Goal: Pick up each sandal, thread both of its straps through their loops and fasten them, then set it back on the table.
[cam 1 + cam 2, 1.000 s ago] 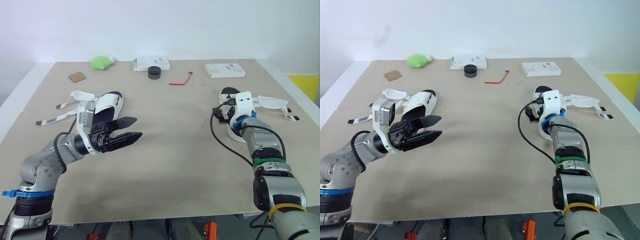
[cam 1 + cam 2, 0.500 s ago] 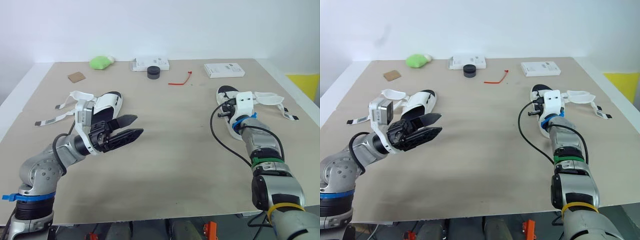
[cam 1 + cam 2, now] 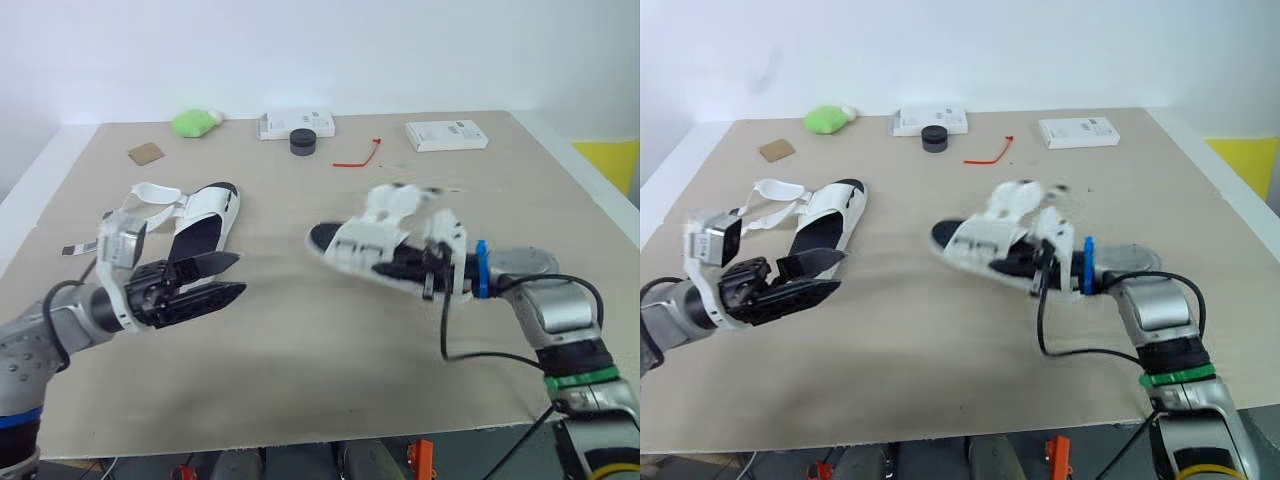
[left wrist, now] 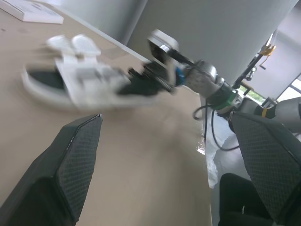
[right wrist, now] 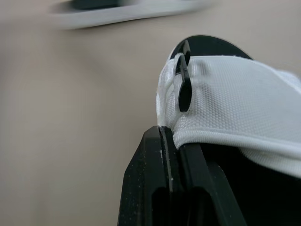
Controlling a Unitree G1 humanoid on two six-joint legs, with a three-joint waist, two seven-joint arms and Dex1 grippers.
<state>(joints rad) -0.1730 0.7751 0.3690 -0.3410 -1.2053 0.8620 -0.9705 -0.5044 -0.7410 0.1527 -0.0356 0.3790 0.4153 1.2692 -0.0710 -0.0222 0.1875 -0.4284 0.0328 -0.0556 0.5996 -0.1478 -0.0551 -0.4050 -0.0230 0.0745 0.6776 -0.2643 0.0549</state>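
Light falls bright and even from overhead, and the white wall [image 3: 400, 50] behind my table [image 3: 330, 340] is nearly washed out. Shadows on the tabletop are soft and faint. The held sandal [image 3: 385, 250] smears with motion blur in my head views and left wrist view, while the other sandal [image 3: 205, 215] looks crisp. My right wrist view shows its strap [image 5: 235, 89] sharp and the table beyond out of focus.

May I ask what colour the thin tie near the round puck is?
The thin tie is red, clearest in the left eye view.
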